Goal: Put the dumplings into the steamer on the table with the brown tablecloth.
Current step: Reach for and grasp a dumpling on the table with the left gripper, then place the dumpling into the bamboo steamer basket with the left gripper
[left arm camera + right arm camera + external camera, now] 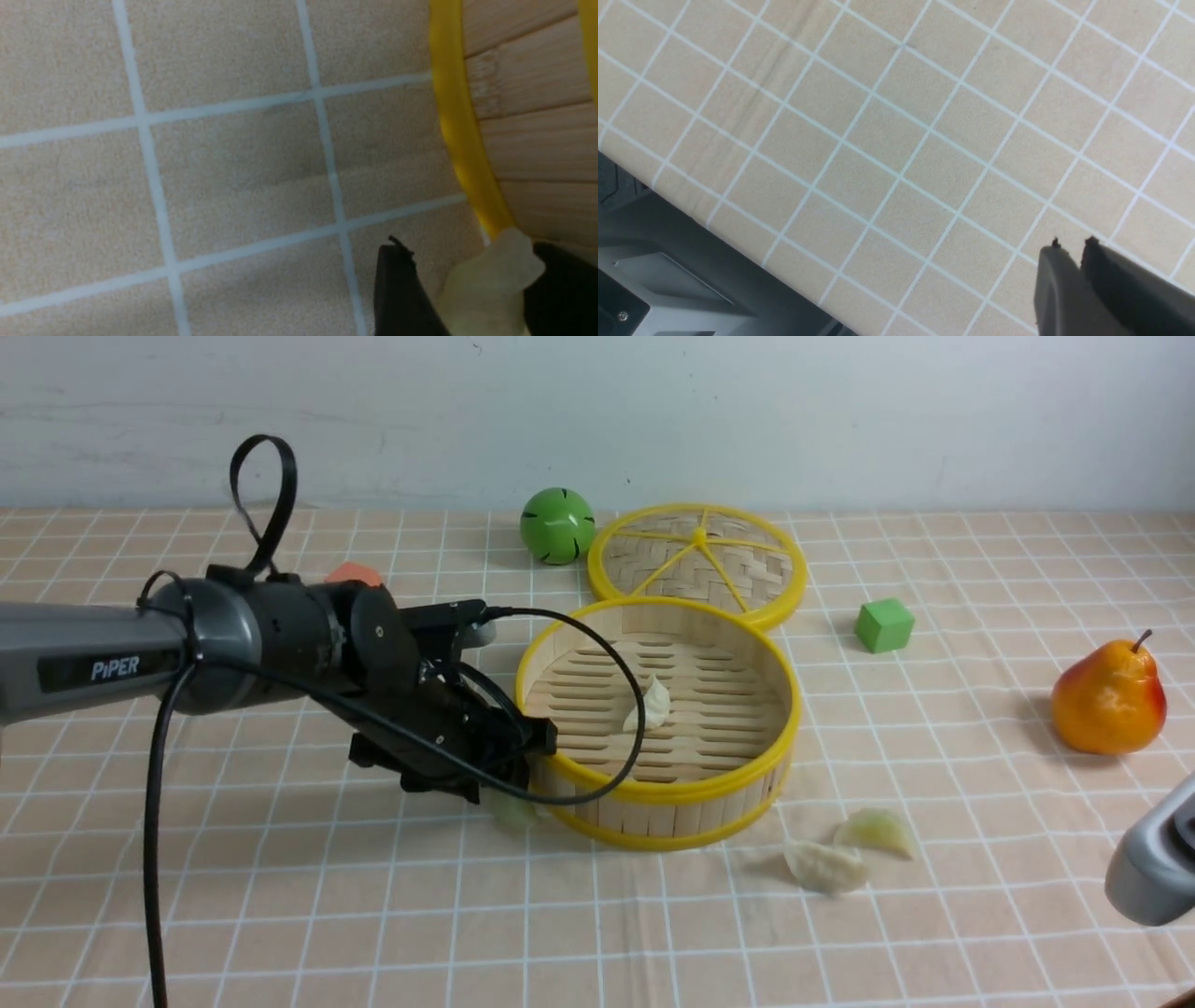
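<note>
Dumplings, 4 total, small pleated crescents. Nearest, a white dumpling (826, 866) and a pale green dumpling (876, 831) lie side by side on the brown tablecloth (280, 896), just in front of the steamer (738, 775) toward its R. The R gripper (1071, 245) sits well off to the steamer's R, jaws nearly together w/ nothing btwn. At the steamer's near-L foot, the L gripper (509, 795) has its jaws narrowed round a second green dumpling (490, 284), low against the wall. Inside the steamer a second white dumpling (651, 707) rests on the slats. The lid (695, 555) lies just behind. Probably light, soft, squashy: pinch gently across the plump belly, not the thin pleats.
</note>
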